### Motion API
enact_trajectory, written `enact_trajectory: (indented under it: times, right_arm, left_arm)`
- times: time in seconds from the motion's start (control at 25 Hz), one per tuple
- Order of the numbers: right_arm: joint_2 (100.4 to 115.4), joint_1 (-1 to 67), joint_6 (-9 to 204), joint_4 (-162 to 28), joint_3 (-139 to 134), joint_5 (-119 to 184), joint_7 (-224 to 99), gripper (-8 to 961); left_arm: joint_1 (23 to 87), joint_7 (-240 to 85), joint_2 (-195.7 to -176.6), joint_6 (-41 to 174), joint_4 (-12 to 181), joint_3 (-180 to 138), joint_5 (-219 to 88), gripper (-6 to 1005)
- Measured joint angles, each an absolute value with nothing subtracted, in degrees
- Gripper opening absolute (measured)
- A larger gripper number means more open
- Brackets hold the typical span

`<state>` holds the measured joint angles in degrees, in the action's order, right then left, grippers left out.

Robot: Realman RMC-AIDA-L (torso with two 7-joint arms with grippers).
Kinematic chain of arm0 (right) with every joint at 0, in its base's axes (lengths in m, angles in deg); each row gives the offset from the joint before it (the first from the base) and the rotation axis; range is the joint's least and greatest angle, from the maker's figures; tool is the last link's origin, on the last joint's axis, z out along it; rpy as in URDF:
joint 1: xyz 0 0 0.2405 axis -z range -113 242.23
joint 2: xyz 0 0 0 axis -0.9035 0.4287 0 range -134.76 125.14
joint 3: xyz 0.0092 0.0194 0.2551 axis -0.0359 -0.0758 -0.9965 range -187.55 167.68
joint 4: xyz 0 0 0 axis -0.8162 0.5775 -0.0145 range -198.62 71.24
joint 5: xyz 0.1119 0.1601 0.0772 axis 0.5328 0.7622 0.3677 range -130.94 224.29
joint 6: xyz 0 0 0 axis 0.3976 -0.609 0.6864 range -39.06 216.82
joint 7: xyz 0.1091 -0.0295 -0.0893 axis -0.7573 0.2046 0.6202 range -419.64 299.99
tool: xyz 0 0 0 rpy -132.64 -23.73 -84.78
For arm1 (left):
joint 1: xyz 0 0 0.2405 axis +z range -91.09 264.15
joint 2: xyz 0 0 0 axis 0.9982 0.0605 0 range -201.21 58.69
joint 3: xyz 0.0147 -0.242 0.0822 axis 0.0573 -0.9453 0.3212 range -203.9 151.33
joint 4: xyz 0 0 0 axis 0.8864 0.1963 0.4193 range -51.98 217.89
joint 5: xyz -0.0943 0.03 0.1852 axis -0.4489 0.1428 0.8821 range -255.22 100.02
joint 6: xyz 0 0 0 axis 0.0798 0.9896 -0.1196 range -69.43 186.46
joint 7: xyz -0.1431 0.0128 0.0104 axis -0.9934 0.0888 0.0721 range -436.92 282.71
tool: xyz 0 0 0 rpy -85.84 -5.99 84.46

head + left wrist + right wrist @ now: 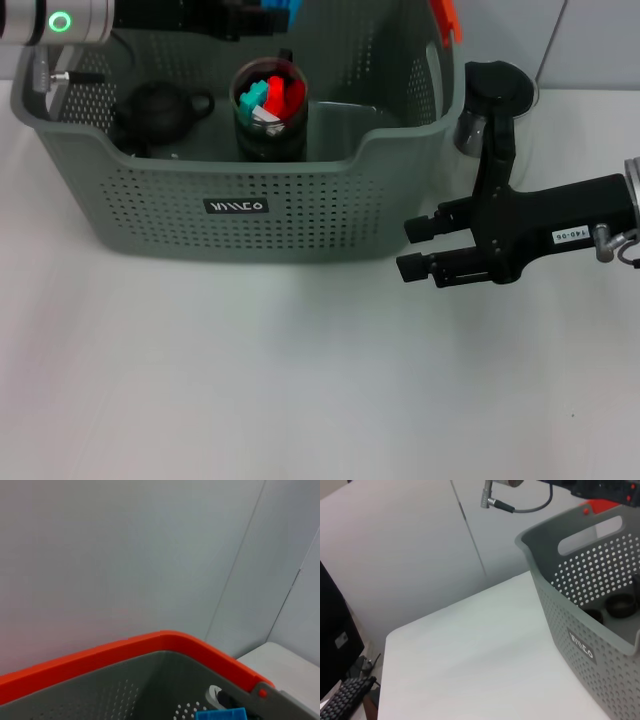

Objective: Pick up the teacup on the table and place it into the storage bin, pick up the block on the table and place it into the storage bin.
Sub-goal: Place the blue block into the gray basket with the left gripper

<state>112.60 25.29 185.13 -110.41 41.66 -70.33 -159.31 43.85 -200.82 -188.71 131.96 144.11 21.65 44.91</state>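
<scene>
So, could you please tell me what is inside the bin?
Inside the bin: a black teapot, a dark cup holding red and teal blocks. The far left corner is hidden by the left arm.

head: we look forward and down on the white table point(300, 400) and grey perforated plastic storage bin point(150, 200) | left wrist: we sit close over the bin's orange rim point(125, 650), facing the pale wall point(125, 555) | right wrist: we view the bin's labelled front from beside it, low across the table | shared: the bin

Soft even light, faint shadows
</scene>
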Motion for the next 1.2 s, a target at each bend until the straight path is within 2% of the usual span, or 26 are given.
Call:
enact_trajectory:
  times: [0.36, 0.84, 1.2]
  right_arm:
    - [112.53, 25.2, 185.4, -110.5, 41.2, -70.3, -159.5, 609]
    - [112.52, 25.3, 185.4, -110.5, 41.2, -70.3, -159.5, 609]
    - [112.52, 25.5, 185.5, -110.5, 41.2, -70.3, -159.6, 609]
  left_arm:
    - [43.2, -201.7, -188.65, 131.4, 144.3, 23.8, 48.0, 400]
    - [42.2, -202.8, -190.80, 122.9, 143.7, 30.0, 55.5, 399]
    - [41.9, -204.8, -191.25, 121.6, 143.7, 30.1, 59.3, 399]
